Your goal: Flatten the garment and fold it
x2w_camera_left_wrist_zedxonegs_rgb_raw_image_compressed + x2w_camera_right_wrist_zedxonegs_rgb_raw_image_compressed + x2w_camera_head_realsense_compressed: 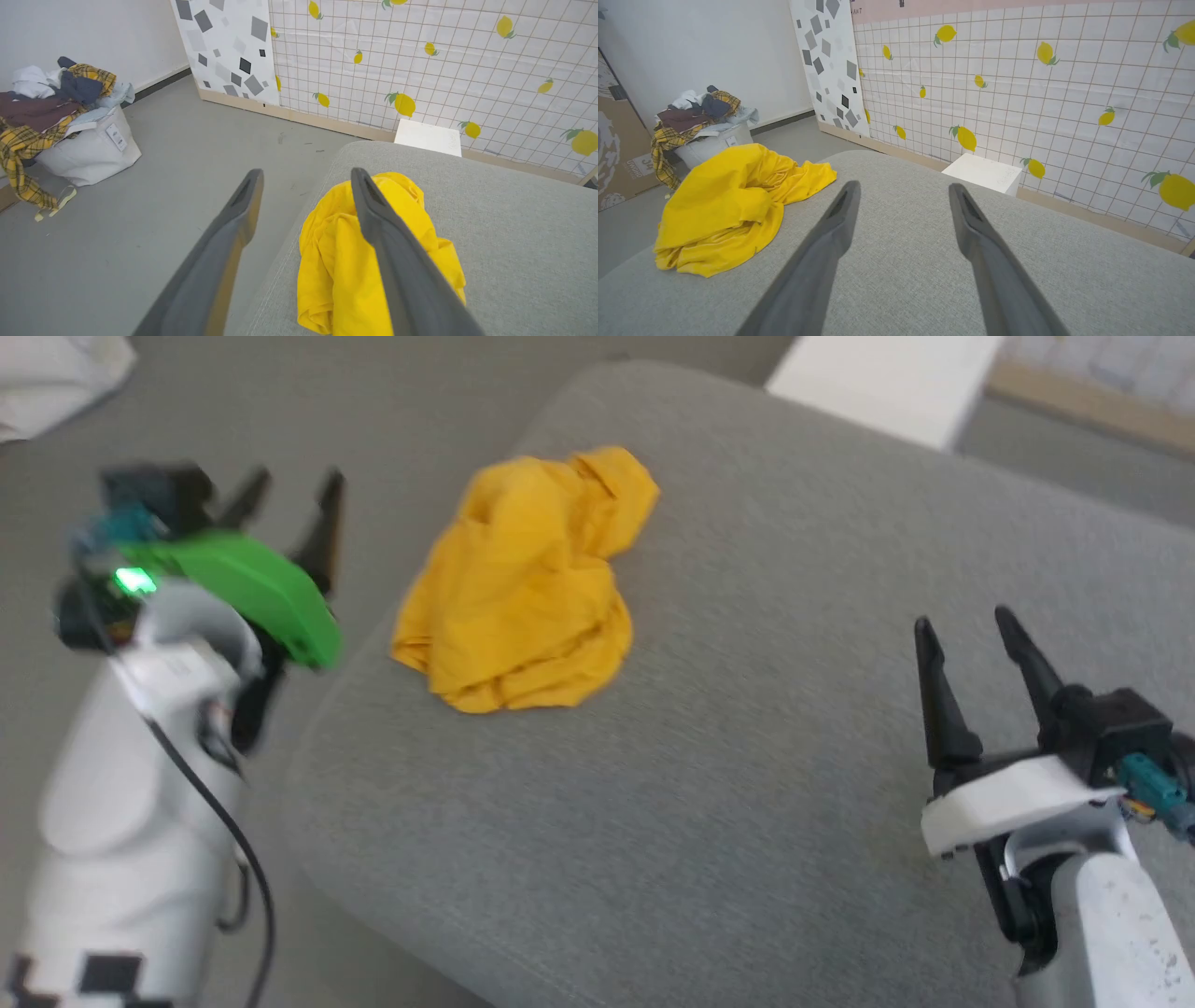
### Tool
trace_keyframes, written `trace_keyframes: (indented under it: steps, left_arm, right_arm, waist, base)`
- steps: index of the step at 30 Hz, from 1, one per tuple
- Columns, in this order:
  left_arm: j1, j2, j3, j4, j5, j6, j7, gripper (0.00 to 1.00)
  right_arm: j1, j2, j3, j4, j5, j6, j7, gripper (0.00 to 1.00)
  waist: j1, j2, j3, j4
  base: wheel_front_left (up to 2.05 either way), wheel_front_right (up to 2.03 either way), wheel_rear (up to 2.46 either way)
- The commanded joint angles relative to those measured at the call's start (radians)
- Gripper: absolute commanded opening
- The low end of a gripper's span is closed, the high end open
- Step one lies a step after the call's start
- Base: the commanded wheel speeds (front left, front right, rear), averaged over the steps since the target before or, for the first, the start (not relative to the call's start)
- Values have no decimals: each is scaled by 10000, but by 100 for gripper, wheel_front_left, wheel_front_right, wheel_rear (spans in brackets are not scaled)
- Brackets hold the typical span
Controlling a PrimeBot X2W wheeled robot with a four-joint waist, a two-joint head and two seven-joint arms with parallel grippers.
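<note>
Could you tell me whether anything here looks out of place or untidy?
The garment lies crumpled in a heap near the edge of the grey cushion. A white bag on the floor overflows with clothes, a plaid cloth trailing down its side.

**Garment Lies Toward the Cushion's Left Edge**

The garment (523,588) lies on the cushion (747,756), close to its left edge. The left gripper (297,481) hangs left of it, over the floor (187,154). The right gripper (963,621) hangs at the near right above the cushion, well apart from the garment. A box (887,378) stands behind the cushion's far edge. A bag of clothes (88,149) sits on the floor, far left.
</note>
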Motion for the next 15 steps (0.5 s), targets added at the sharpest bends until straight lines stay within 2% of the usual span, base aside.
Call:
trace_keyframes:
  steps: [1,5,9,12,15]
  left_arm:
    - [-471,166,62,106,-200,-111,237,100]
    - [-1315,664,173,484,-792,-286,1518,100]
    - [-1477,1029,387,611,-1617,-342,2963,100]
    - [-1132,1298,586,786,-2111,-59,4234,100]
    - [-475,1570,779,843,-2524,446,5507,100]
  right_arm:
    - [-285,-12,-11,-107,-91,-15,-6,100]
    - [-763,-12,59,-197,-85,-15,-126,100]
    - [-1142,-12,164,-185,138,-15,-349,100]
    - [-1300,-12,220,-8,359,-15,-579,100]
    - [-1357,-12,183,234,578,-15,-852,100]
  waist:
    - [-1,0,2228,-2015]
    - [-1,0,3107,-2757]
    - [-1,0,3691,-3402]
    - [-1,0,3852,-3842]
    - [-1,0,3865,-4241]
  base:
    - [0,0,0]
    - [0,0,0]
    - [0,0,0]
    - [0,0,0]
    - [0,0,0]
